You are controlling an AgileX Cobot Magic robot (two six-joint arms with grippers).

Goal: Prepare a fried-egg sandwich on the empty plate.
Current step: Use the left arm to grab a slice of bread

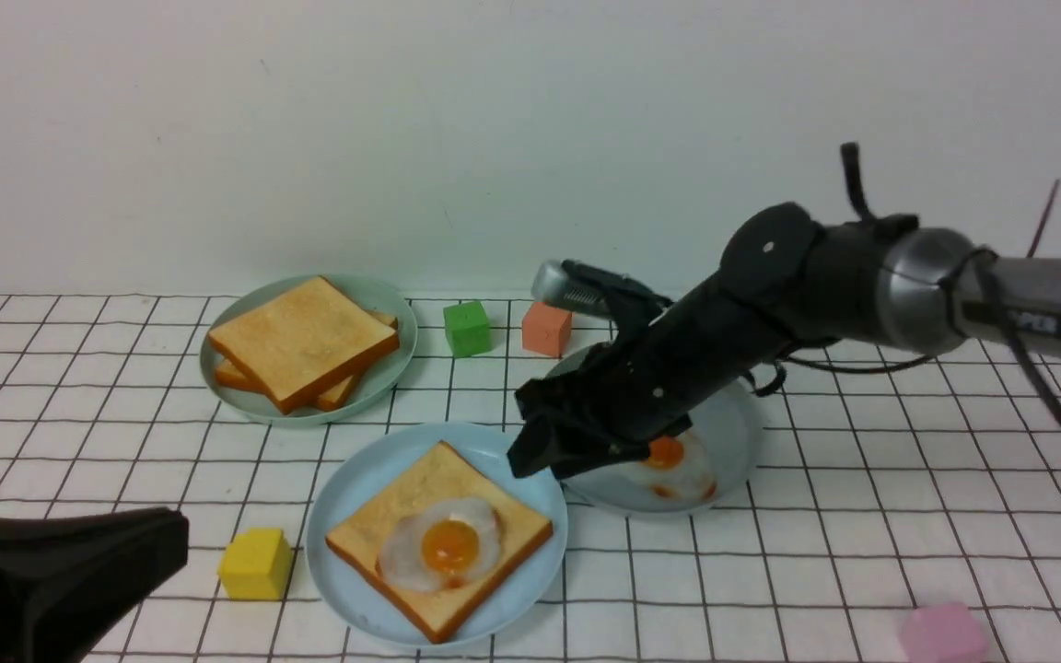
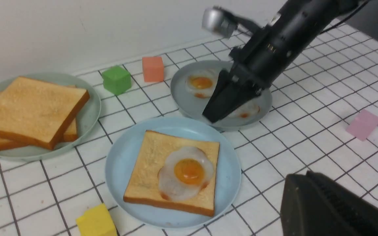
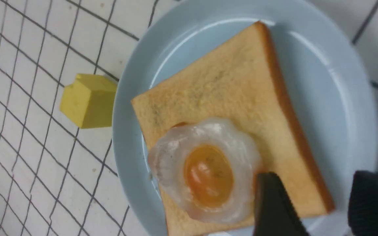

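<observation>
While glossy egg (image 1: 443,545) sits on square toast (image 1: 415,486), R tool (image 1: 538,458) gapes empty — L tool (image 1: 162,543) closed.

I see open tabletop (image 1: 816,571) right of the blue plate (image 1: 351,488) — yellow cube (image 1: 255,564) sits just left, grey plate (image 1: 735,440) crowds behind.

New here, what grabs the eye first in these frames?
The fried egg lying on a toast slice on the light blue plate, front centre. Right behind it, the right arm's tool hangs open between that plate and the grey-blue plate, which holds more eggs. At the back left, stacked toast slices sit on a pale green plate.
</observation>
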